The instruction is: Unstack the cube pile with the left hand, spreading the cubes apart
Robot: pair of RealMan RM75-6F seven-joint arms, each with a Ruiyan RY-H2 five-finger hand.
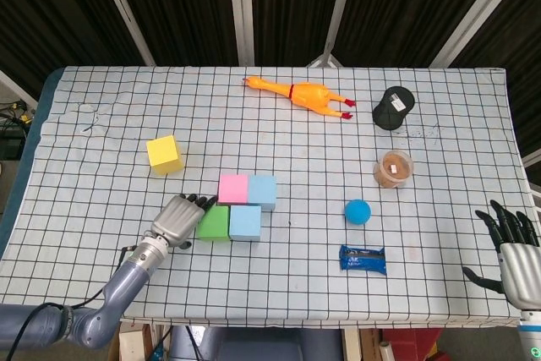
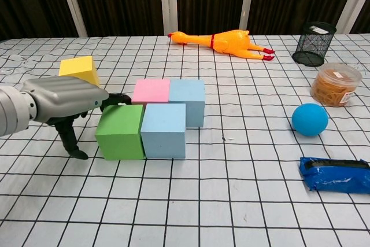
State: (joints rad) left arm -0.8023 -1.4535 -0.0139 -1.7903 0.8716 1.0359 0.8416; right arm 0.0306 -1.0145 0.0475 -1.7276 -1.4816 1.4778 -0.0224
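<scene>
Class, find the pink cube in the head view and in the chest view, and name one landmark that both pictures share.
Head view: the pink cube sits a little left of centre, behind the green cube.
Chest view: the pink cube is left of centre, again behind the green cube.
Shared landmark: the rubber chicken lying at the table's far side.
</scene>
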